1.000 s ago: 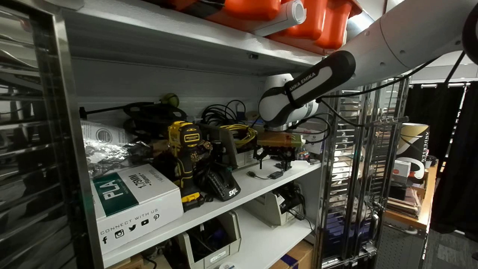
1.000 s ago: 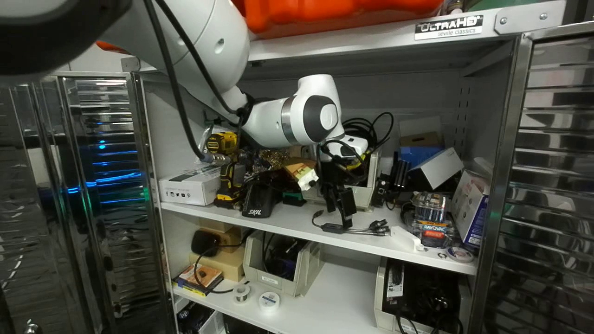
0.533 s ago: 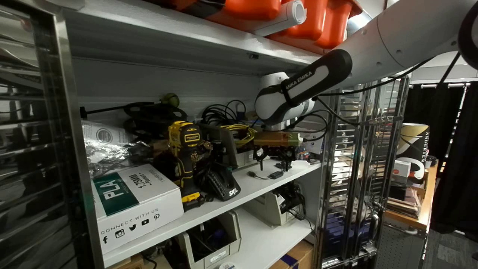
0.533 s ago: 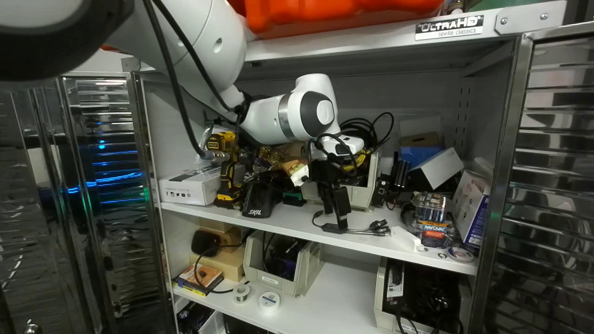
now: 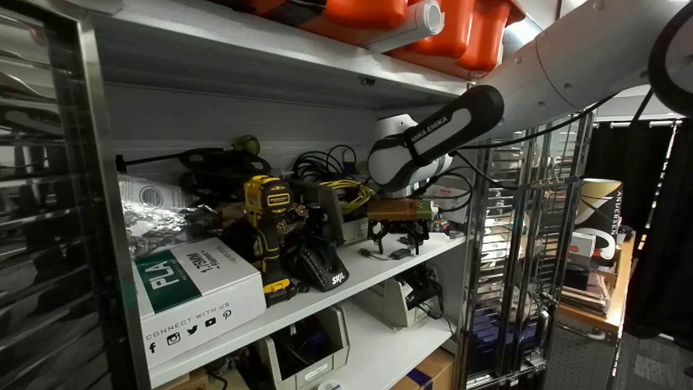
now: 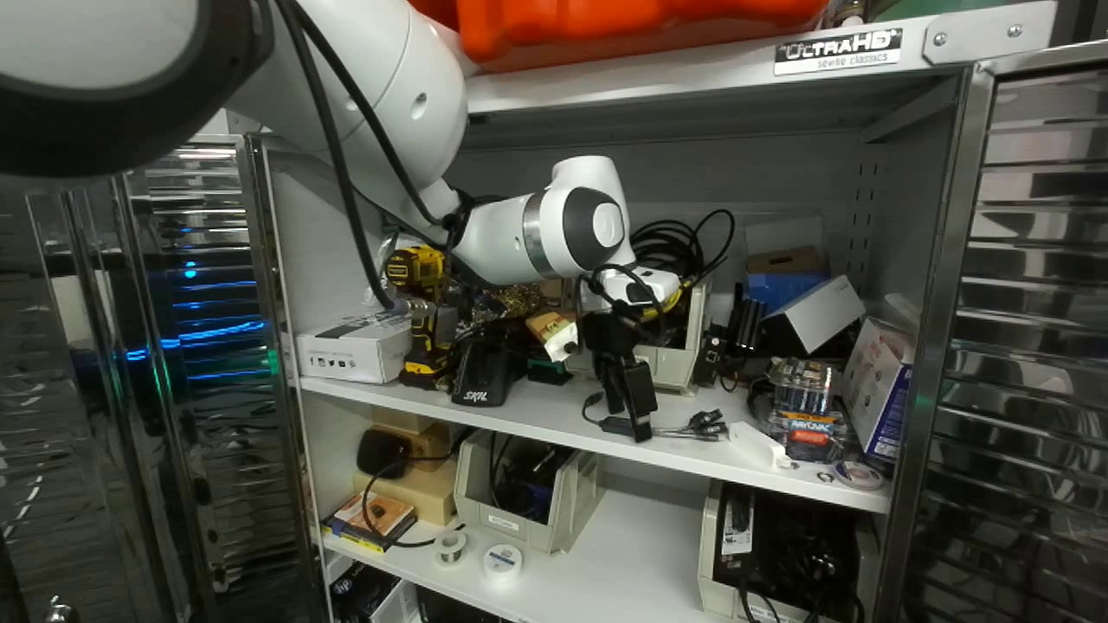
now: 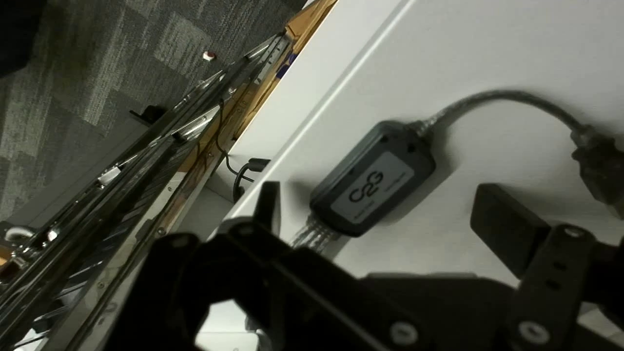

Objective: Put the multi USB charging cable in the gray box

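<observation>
The multi USB charging cable lies on the white shelf near its front edge. Its dark C2G block (image 7: 373,187) fills the middle of the wrist view, with a plug at right and clear strands running under the gripper. It shows in both exterior views (image 5: 400,254) (image 6: 615,426). My gripper (image 7: 385,207) is open and empty, pointing down, one finger either side of the block in the wrist view. In both exterior views (image 5: 399,248) (image 6: 629,417) its tips are low over the cable; contact cannot be told. The gray box (image 5: 355,231) (image 6: 679,368) stands behind, holding black and yellow cables, partly hidden by the arm.
A yellow-and-black power tool (image 6: 424,320), a SKIL charger (image 6: 481,372) and a white-and-green carton (image 5: 197,292) stand along the shelf. A white adapter (image 6: 757,446) and a battery pack (image 6: 809,424) lie beyond the cable's ends. The upper shelf (image 6: 675,95) overhangs the arm.
My gripper has come down closer to the shelf. It stays open. The cable and the gray box have not moved.
</observation>
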Available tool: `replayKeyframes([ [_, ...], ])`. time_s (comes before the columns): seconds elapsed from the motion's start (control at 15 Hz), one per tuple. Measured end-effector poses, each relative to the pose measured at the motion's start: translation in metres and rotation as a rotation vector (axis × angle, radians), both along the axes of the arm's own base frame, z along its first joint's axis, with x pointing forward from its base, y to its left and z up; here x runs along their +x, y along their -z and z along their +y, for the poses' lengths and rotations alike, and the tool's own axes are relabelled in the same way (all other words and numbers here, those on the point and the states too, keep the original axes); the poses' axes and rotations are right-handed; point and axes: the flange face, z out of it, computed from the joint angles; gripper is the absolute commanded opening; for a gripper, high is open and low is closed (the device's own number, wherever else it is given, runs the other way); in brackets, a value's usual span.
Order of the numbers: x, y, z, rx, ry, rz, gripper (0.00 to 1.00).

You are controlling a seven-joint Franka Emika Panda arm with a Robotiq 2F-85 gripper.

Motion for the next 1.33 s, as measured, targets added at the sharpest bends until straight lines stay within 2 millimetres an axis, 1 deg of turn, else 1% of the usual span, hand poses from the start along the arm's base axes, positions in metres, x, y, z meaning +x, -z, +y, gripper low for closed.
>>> replayKeyframes([
  [0.07, 0.000, 0.000, 0.000, 0.000, 0.000, 0.001, 0.73],
  [0.2, 0.000, -0.001, 0.001, -0.001, 0.000, 0.002, 0.70],
  [0.27, 0.000, -0.001, 0.001, 0.000, -0.001, 0.002, 0.64],
  [0.4, 0.000, -0.003, 0.004, 0.000, -0.003, -0.002, 0.61],
  [0.47, 0.000, -0.004, 0.005, 0.000, -0.002, -0.004, 0.65],
  [0.53, 0.000, -0.005, 0.006, 0.000, 0.000, -0.006, 0.65],
  [0.6, 0.000, -0.006, 0.006, 0.000, 0.001, -0.008, 0.55],
  [0.67, 0.000, -0.006, 0.007, -0.001, 0.003, -0.009, 0.40],
  [0.73, 0.000, -0.007, 0.006, -0.002, 0.004, -0.008, 0.37],
  [0.8, 0.000, -0.007, 0.006, -0.002, 0.004, -0.008, 0.30],
  [0.87, 0.000, -0.008, 0.007, -0.003, 0.004, -0.008, 0.20],
  [0.93, 0.000, -0.009, 0.008, -0.004, 0.004, -0.010, 0.16],
  [1.07, -0.001, -0.012, 0.009, -0.012, 0.003, -0.010, 0.21],
  [1.33, -0.004, -0.012, 0.011, -0.028, 0.004, -0.001, 0.22],
])
